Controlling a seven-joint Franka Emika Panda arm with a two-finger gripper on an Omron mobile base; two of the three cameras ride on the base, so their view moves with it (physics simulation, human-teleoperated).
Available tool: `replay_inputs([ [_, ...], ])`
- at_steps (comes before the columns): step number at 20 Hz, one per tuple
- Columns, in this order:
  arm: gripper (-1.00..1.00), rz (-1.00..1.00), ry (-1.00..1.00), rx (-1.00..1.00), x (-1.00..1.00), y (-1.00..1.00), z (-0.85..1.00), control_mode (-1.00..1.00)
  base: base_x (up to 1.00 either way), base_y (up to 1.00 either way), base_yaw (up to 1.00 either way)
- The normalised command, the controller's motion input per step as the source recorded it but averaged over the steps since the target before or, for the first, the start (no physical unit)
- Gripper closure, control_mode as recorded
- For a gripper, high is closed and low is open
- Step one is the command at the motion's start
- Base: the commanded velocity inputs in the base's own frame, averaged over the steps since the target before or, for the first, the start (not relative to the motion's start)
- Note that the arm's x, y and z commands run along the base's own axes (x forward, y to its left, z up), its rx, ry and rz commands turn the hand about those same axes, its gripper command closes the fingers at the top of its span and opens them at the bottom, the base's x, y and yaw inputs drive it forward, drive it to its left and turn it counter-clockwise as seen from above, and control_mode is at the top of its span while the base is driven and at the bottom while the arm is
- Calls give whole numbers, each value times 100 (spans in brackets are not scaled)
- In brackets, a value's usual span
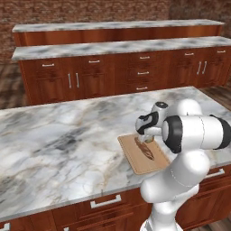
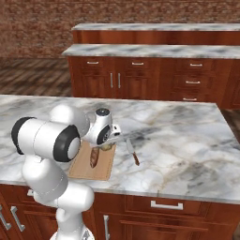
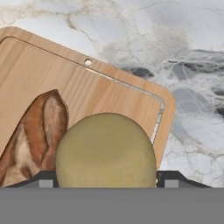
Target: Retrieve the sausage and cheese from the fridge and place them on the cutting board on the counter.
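We see a big bench (image 1: 54,140) with a white and grey marble top and red-brown drawers under it. Behind it stand 2 more long benches, then a brick wall (image 2: 42,23). The floor (image 1: 9,85) is dark wood.

A tan board (image 3: 118,94) lies near the front edge of the bench. The sausage (image 2: 94,158) lies on the board. The cheese (image 3: 106,151) sits on the board too, just beside the sausage. A knife (image 2: 132,153) lies on the marble, near the board.

Our hand (image 3: 105,181) hangs low over the board. Its 2 tips stand wide, 1 on each side of the cheese. We cannot tell if they press on it or just stand beside it.
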Motion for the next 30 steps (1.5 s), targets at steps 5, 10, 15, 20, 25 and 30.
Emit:
replay_inputs([
  [5, -100, -1, 0, 0, 20, 1, -16, -100, 0, 0, 0],
  [10, -100, -3, 0, 0, 0, 1, -3, -100, 0, 0, 0],
  [15, -100, -6, -4, 0, -1, 5, 3, -100, 0, 0, 0],
  [20, -100, -5, -8, 0, -4, 1, 33, -100, 0, 0, 0],
  [25, -100, -4, -12, 0, -34, 0, 87, -100, 0, 0, 0],
  [30, -100, -5, -4, 2, -48, 0, 100, -100, 0, 0, 0],
])
